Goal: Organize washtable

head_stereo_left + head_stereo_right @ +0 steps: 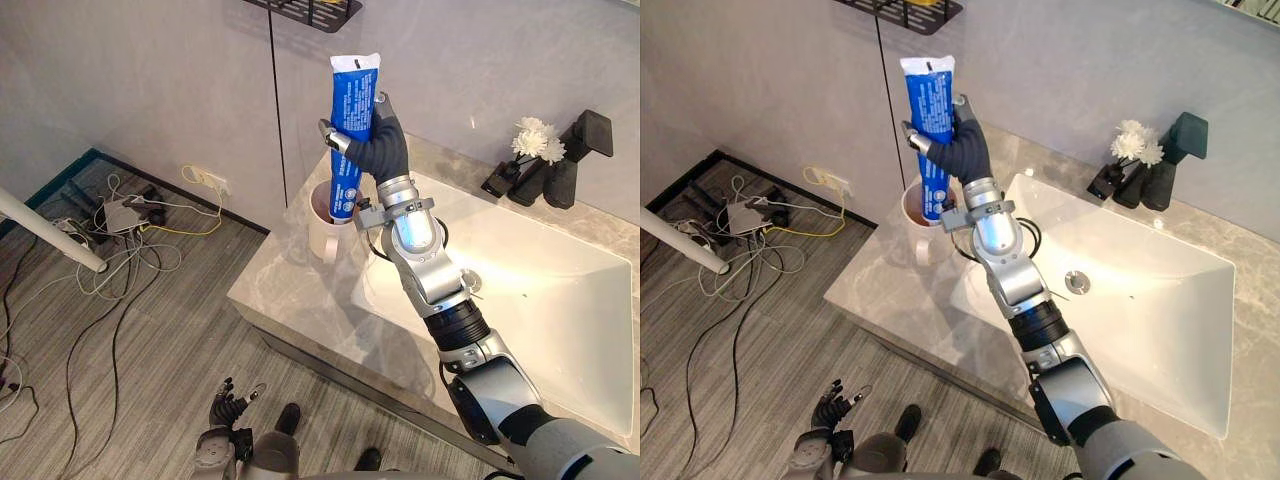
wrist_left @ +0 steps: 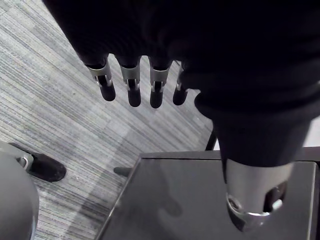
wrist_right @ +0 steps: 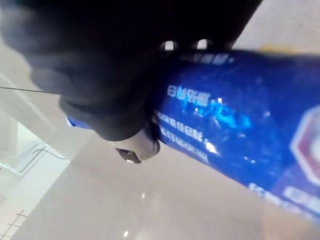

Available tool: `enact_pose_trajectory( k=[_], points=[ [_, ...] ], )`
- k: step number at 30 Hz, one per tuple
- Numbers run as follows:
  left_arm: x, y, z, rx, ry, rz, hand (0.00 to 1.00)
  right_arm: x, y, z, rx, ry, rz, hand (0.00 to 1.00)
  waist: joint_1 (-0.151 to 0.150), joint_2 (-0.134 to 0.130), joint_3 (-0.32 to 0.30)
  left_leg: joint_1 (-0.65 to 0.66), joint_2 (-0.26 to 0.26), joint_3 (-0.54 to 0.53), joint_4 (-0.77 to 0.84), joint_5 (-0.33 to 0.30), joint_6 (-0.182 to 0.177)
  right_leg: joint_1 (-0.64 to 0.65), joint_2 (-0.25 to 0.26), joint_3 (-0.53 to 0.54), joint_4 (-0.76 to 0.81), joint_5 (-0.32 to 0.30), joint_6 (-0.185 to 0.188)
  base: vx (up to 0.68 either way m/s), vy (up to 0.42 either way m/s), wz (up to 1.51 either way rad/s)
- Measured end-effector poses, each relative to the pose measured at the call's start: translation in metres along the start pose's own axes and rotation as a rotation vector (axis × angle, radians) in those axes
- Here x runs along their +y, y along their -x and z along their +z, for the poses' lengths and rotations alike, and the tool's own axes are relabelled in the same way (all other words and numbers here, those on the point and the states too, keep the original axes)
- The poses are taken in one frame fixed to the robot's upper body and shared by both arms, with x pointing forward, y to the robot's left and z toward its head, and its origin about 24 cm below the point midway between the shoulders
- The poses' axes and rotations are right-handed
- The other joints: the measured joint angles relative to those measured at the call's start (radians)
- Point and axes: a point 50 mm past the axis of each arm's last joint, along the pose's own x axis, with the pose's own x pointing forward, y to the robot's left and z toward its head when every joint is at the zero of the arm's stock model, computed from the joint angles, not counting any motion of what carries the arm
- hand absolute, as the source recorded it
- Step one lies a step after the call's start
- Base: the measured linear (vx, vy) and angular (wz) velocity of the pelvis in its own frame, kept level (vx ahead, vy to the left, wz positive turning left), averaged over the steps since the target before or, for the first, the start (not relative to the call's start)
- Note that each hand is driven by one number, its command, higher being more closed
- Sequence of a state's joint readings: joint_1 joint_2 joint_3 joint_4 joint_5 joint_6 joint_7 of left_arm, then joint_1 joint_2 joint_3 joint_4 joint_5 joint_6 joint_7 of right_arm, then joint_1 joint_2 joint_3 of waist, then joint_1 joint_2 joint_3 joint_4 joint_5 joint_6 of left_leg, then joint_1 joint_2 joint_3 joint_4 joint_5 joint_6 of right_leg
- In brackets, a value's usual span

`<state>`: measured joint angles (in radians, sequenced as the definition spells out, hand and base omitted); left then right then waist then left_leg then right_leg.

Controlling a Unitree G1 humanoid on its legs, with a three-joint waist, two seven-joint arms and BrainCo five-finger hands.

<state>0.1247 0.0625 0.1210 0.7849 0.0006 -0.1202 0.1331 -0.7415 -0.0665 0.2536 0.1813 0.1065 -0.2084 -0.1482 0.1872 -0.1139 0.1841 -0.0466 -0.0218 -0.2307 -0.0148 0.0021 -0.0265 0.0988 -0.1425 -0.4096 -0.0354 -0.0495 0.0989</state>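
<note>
The blue toothpaste tube [image 1: 352, 100] stands nearly upright, its long axis running 12 to 6 o'clock, and its lower end dips into the white mug [image 1: 322, 228] directly beneath. The right hand [image 1: 382, 148] is clamped round its middle. The left hand [image 2: 131, 86] hangs slack-fingered over the floor [image 1: 150, 330]. The mug sits on the grey stone bench [image 1: 290, 295] — the sink basin [image 1: 560, 300] lies at its 4 o'clock.

Cannot see the lower end of the blue tube [image 1: 352, 95], sunk in the white cup [image 1: 322, 235] near the left edge of the washtable [image 1: 285, 295]. Can see its middle, wrapped by the right hand [image 1: 380, 148]. Can make out the black pieces [image 1: 555, 170] at the back edge. Cannot follow the wire shelf [image 1: 312, 10] past the picture's top.
</note>
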Motion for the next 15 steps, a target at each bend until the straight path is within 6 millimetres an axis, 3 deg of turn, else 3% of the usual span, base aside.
enact_pose_trajectory(
  k=[10, 11, 15],
  points=[
    [-0.002, 0.0, 0.0, 0.0, 0.01, -0.004, 0.0, 0.003, 0.014, -0.016, 0.08, -0.002, 0.018, 1.0, 0.0, 0.012, 0.008, -0.01, -0.004, -0.01, 0.01, 0.0, -0.001, 0.0, -0.001, -0.005, 0.0, -0.001, 0.001, 0.0, 0.0, 0.01],
    [-0.002, 0.0, 0.0, 0.0, 0.01, -0.004, 0.0, 0.003, 0.015, -0.016, 0.083, -0.003, 0.019, 0.0, 0.0, 0.012, 0.008, -0.01, -0.004, -0.01, 0.01, 0.0, -0.001, 0.0, -0.001, -0.006, 0.0, -0.001, 0.001, 0.0, 0.0, 0.0],
    [-0.002, 0.0, 0.0, 0.0, 0.01, -0.004, 0.0, 0.002, 0.017, -0.019, 0.093, -0.004, 0.016, 0.0, 0.0, 0.012, 0.008, -0.011, -0.007, -0.012, 0.015, 0.0, -0.001, 0.002, -0.003, -0.007, 0.001, -0.001, 0.001, 0.0, 0.0, 0.0]
  ],
)
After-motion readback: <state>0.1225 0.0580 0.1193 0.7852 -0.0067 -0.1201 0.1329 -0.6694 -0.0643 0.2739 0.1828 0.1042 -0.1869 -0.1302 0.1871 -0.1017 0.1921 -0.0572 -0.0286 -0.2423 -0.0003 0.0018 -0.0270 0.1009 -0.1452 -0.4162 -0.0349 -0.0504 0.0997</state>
